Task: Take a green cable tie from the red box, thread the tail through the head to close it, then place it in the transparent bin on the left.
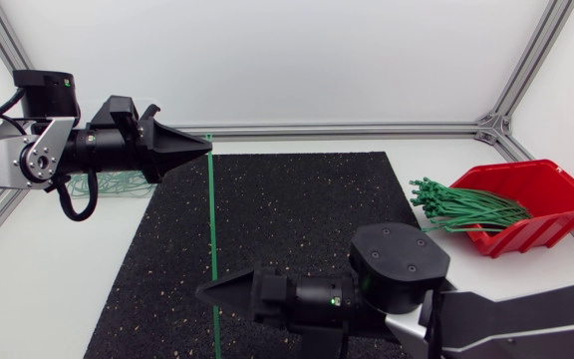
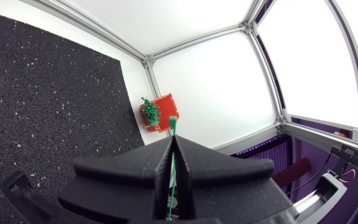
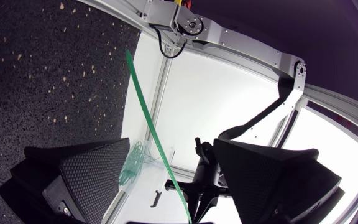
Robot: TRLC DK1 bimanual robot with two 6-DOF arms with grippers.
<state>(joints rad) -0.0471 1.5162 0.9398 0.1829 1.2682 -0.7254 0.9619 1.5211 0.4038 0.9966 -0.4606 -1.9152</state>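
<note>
A straight green cable tie [image 1: 211, 219] runs down the black mat [image 1: 297, 219] in the head view. My left gripper [image 1: 205, 146] is shut on its far end; in the left wrist view the strip [image 2: 172, 168] shows pinched between the closed fingers [image 2: 191, 162]. At the near end my right gripper [image 1: 207, 292] stands open, with the tie [image 3: 151, 127] passing between its wide-apart fingers [image 3: 92, 174] without touching either. The red box [image 1: 531, 204] at the right holds a bundle of green ties [image 1: 461, 207]. The transparent bin [image 1: 118, 183] sits partly hidden behind my left arm.
The red box [image 2: 164, 111] with its ties also shows far ahead of the left gripper. Several closed green ties [image 3: 135, 163] lie in the transparent bin, seen beyond the right gripper. An aluminium frame [image 1: 367, 130] borders the table at the back.
</note>
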